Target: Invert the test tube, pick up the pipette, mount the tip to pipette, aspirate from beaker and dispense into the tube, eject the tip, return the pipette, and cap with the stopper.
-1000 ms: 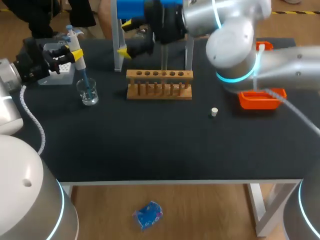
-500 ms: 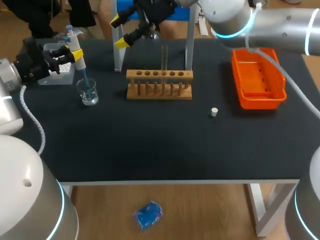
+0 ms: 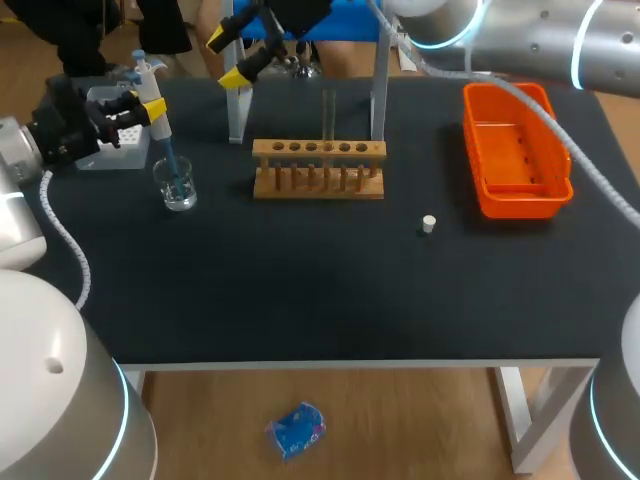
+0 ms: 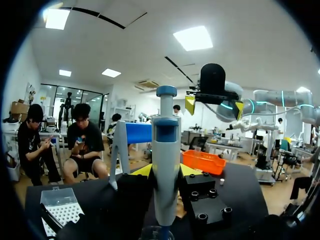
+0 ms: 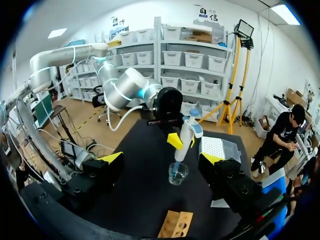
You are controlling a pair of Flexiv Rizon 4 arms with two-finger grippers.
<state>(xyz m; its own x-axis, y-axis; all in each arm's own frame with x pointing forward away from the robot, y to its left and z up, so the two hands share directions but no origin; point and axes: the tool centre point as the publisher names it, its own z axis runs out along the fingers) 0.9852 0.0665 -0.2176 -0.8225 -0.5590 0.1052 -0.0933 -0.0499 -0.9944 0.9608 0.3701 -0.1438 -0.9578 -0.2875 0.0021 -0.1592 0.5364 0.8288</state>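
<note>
Clamping the pipette [image 3: 150,88] between its yellow-tipped fingers, the left gripper [image 3: 150,108] hangs over the table's [image 3: 300,290] far left corner. It holds the tool upright, with the plunger on top. The pipette's blue tip reaches down into the small glass beaker [image 3: 177,186], which stands near the left edge, just in front of the tip box [image 3: 112,145]. In the left wrist view the pipette body rises straight up between that gripper's fingers. The right gripper [image 3: 226,58] is above the far edge, beside the left post of the pipette stand [image 3: 235,105]. Its jaws are spread wide and hold nothing. The right wrist view looks between those parted fingers at the beaker and at the held pipette above it. The wooden rack [image 3: 318,170] stands in the middle of the table toward the far edge, between the stand's two posts. The test tube [image 3: 329,112] stands upright in one of the rack's middle holes. The small white stopper [image 3: 428,223] lies on the bare surface, nearer the front than the rack and to its right, apart from everything else. The orange tray [image 3: 545,185] lies along the right edge toward the far corner.
</note>
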